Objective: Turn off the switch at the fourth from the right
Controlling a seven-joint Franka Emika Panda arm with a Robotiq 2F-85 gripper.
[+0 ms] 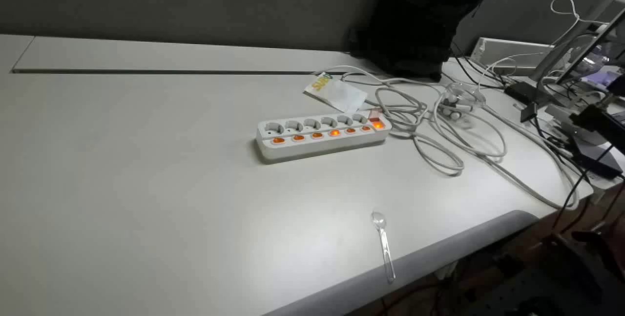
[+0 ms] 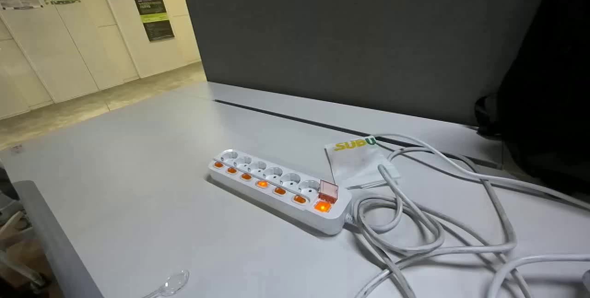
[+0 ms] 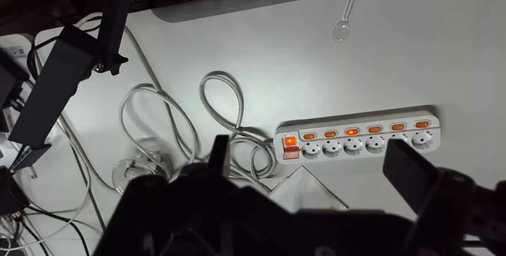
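Currently | white power strip (image 1: 324, 145) on desk (image 1: 146, 184), left of looped cable (image 2: 461, 249) | fourth switch from right (image 1: 334, 133) and rightmost switch (image 1: 378, 124) glow, others (image 1: 298, 137) dull orange | gripper (image 3: 308, 153) spread wide, grasping nothing

We see a pale table (image 1: 146, 184) with a grey edge (image 1: 439, 252) along one side. On it we have a power strip (image 1: 322, 146) lying flat, with a paper (image 1: 336, 92) just beside it. Cords (image 2: 461, 249) lie looped past one end of the strip, near a clear cup (image 1: 461, 98). A spoon (image 1: 383, 240) rests with its handle over the grey edge, and well apart from it stands a black bag (image 1: 420, 18).
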